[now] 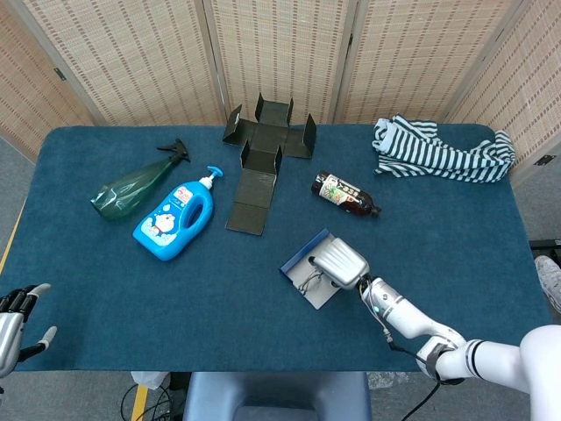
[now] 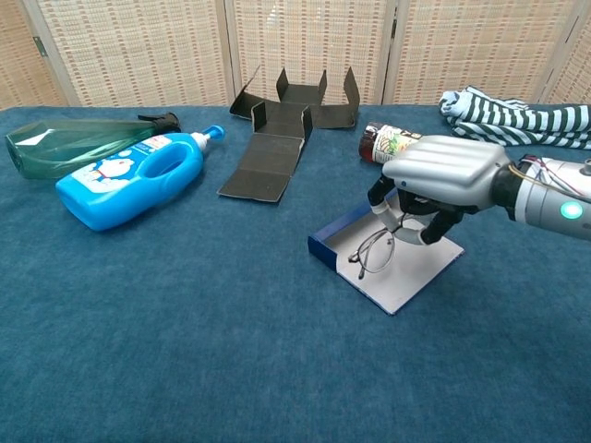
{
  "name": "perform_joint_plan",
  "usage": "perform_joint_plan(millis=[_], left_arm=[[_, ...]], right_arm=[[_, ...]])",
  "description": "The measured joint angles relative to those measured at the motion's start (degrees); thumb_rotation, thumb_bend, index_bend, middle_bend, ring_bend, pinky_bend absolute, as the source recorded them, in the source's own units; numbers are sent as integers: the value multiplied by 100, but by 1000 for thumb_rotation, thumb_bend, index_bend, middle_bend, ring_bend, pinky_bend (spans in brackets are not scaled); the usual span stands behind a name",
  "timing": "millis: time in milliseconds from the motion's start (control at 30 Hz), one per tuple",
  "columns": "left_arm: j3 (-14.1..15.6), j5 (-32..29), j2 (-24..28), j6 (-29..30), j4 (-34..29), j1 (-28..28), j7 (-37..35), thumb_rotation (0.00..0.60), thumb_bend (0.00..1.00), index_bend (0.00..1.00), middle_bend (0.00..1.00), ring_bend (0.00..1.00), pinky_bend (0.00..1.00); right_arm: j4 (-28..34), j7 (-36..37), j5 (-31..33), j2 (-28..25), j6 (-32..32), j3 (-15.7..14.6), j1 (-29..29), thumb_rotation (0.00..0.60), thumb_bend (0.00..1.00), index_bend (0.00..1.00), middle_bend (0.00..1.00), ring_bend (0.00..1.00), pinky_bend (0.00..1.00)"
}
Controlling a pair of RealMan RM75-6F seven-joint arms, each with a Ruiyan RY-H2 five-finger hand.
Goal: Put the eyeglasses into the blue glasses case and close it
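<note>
The eyeglasses (image 2: 373,251) are held by the right hand (image 2: 441,175) directly over the open blue glasses case (image 2: 392,261), their frame hanging down from fingers curled in around the upper part; whether the lower rim touches the grey lining of the case cannot be told. The case is taken as the landmark: it lies open and flat on the blue table cloth (image 2: 185,351), its blue wall turned toward the left side of the table, with the right hand arched above its far half. In the head view the same hand (image 1: 337,262) is seen covering the right part of the case (image 1: 306,264), the glasses (image 1: 309,279) showing as thin wire just under it. Just behind the case a dark brown bottle (image 2: 392,141) is laid on its side, partly hidden by the hand. Farther behind and to the left of the case an unfolded black cardboard box (image 2: 282,129) is spread flat. Well to the left of the case a blue detergent bottle (image 2: 129,180) lies on its side, with a green spray bottle (image 2: 69,145) beside it. Behind and to the right of the case a striped cloth (image 2: 517,117) is bunched. The left hand (image 1: 13,316) is seen only in the head view, far left of the case over the table's left end, its fingers apart and nothing in them.
</note>
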State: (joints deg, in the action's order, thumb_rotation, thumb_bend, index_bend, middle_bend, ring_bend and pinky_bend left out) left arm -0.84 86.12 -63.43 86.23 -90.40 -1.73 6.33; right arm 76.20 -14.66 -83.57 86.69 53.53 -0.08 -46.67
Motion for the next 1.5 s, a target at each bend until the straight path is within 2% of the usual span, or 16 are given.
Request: perform_joint_plan(millis=[167, 300, 567, 833, 1000, 1500], left_arm=[[1, -12, -12, -1, 5, -1, 10, 600, 303, 227, 257, 232, 300], [10, -40, -17, -5, 32, 14, -10, 600, 303, 227, 257, 231, 300], [27, -40, -54, -22, 79, 18, -50, 600, 304, 227, 256, 232, 300], [25, -50, -65, -54, 100, -2, -43, 600, 303, 227, 257, 232, 300], [24, -45, -70, -78, 93, -23, -31, 600, 303, 227, 257, 231, 300], [42, -95, -36, -17, 91, 46, -39, 600, 304, 228, 257, 232, 300]], right_arm=[[-417, 194, -15, 204, -57, 54, -2, 600, 394, 630, 1000, 1000, 903], [-795, 395, -90, 415, -20, 87, 10, 600, 354, 553, 1000, 1000, 903], [-1366, 636, -243, 758, 161, 117, 101, 600, 293, 209, 1000, 1000, 903], [-1483, 688, -293, 864, 215, 140, 179, 600, 229, 21, 988, 1000, 903], [-1534, 585, -244, 957, 115, 196, 146, 600, 195, 0, 987, 1000, 903], [-2195, 209, 84, 1641, -335, 731, -364, 600, 195, 0, 993, 1000, 903]])
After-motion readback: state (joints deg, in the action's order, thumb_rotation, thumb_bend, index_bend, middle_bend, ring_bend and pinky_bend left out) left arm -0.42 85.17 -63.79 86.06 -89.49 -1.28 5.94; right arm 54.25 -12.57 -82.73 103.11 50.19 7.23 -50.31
